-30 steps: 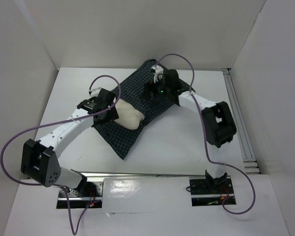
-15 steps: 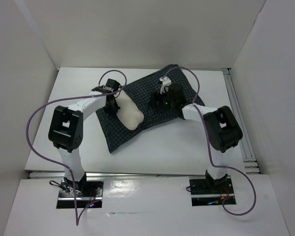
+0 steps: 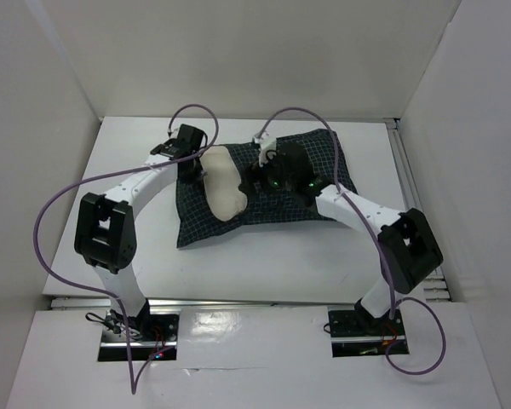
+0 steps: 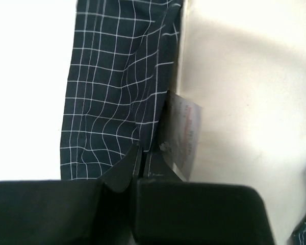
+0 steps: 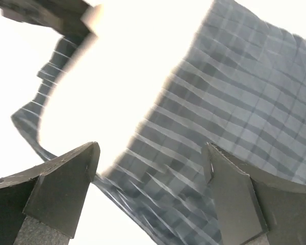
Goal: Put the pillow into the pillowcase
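The pillowcase [image 3: 311,200], dark navy with a white grid, lies flat across the middle of the table. The cream pillow [image 3: 223,183] sticks out of its left end, partly on the cloth. My left gripper [image 3: 192,170] sits at the pillowcase's left edge beside the pillow. In the left wrist view its jaws [image 4: 139,155] are shut on the hem of the pillowcase [image 4: 112,92], with the pillow [image 4: 245,92] and its white tag [image 4: 186,132] just to the right. My right gripper [image 3: 257,175] hovers open over the pillowcase [image 5: 234,102] at the pillow's [image 5: 132,66] right side, nothing between its fingers [image 5: 150,158].
White enclosure walls stand at the back and both sides. A metal rail [image 3: 413,213] runs along the table's right edge. Purple cables [image 3: 55,213] loop off both arms. The left arm's elbow [image 3: 106,234] stands near the front left, the right arm's elbow [image 3: 413,251] at the front right.
The left gripper has moved back to the pillowcase's left edge and shut on it. The pillowcase has swung from diagonal to nearly level across the table. The right arm's elbow has swung out to the right.
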Tool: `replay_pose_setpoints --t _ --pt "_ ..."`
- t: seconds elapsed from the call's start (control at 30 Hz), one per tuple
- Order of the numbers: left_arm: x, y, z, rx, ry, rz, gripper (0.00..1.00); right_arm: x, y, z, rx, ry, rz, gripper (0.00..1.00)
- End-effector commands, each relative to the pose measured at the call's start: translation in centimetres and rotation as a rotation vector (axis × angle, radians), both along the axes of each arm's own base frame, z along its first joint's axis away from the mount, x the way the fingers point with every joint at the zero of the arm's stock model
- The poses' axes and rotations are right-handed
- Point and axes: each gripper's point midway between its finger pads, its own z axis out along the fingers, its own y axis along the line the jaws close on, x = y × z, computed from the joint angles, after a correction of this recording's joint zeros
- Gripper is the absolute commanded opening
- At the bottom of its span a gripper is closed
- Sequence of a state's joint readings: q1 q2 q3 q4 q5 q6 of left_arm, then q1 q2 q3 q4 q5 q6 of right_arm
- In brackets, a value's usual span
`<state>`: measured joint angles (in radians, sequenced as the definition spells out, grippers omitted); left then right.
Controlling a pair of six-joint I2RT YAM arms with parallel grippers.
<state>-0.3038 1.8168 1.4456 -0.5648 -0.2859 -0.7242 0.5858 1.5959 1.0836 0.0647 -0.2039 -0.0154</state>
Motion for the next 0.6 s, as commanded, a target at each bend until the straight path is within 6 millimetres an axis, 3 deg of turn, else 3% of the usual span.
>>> replay_pose_setpoints --t 0.0,0.03,0.07,0.1,0.13,0.17,0.2,0.23,0.27,0.3,0.33,0.37,0.4,0.47,0.5,0.53,0.57 --pt "1.1 1.0 4.4 0.038 -0.132 -0.002 0.00 -0.7 5.0 4.2 0.042 -0.128 0.213 0.94" --pt "1.1 1.0 5.0 0.035 -0.141 -0.002 0.00 -0.8 6.7 5.2 0.053 -0.161 0.254 0.94" --pt "1.1 1.0 5.0 0.035 -0.141 -0.002 0.00 -0.2 8.0 3.4 0.040 -0.150 0.278 0.94" --pt "1.1 1.1 5.0 0.042 -0.140 -0.010 0.00 0.9 8.3 2.9 0.036 -0.148 0.246 0.94" --pt "1.1 1.5 5.4 0.039 -0.150 -0.001 0.00 2.1 9.4 4.0 0.045 -0.178 0.231 0.94" --pt "1.1 1.5 5.8 0.037 -0.159 0.000 0.00 3.1 9.9 3.7 0.040 -0.179 0.219 0.94" --pt "0.9 1.6 5.5 0.045 -0.149 -0.007 0.00 4.5 10.5 1.3 0.025 -0.144 0.184 0.94" --pt "0.9 1.4 5.5 0.038 -0.147 -0.013 0.00 5.8 11.5 2.6 0.048 -0.179 0.182 0.94" --pt "0.9 1.4 5.5 0.038 -0.147 -0.013 0.00 6.1 12.5 2.1 0.048 -0.177 0.191 0.94" --pt "0.9 1.4 5.5 0.038 -0.147 -0.013 0.00 7.2 12.8 -1.1 0.009 -0.138 0.171 0.92" --pt "0.8 1.5 5.8 0.036 -0.156 -0.013 0.00 7.8 13.0 -2.3 -0.013 -0.117 0.157 0.88" --pt "0.8 1.5 5.8 0.036 -0.156 -0.013 0.00 8.3 14.0 -1.9 -0.015 -0.122 0.157 0.82" --pt "0.8 1.5 5.8 0.036 -0.156 -0.013 0.00 8.4 13.9 -5.0 -0.052 -0.057 0.140 0.72" --pt "1.0 1.4 6.8 0.037 -0.177 -0.021 0.00 8.1 14.2 -7.3 -0.076 -0.025 0.131 0.58" --pt "1.1 1.5 7.4 0.039 -0.198 -0.029 0.00 8.2 13.7 -9.7 -0.122 0.003 0.085 0.48" --pt "1.5 2.1 8.0 0.047 -0.212 -0.010 0.00 8.4 13.1 -10.7 -0.139 0.028 0.041 0.00" --pt "1.6 2.2 8.8 0.048 -0.232 -0.003 0.00 8.4 12.4 -11.5 -0.161 0.043 0.007 0.00"
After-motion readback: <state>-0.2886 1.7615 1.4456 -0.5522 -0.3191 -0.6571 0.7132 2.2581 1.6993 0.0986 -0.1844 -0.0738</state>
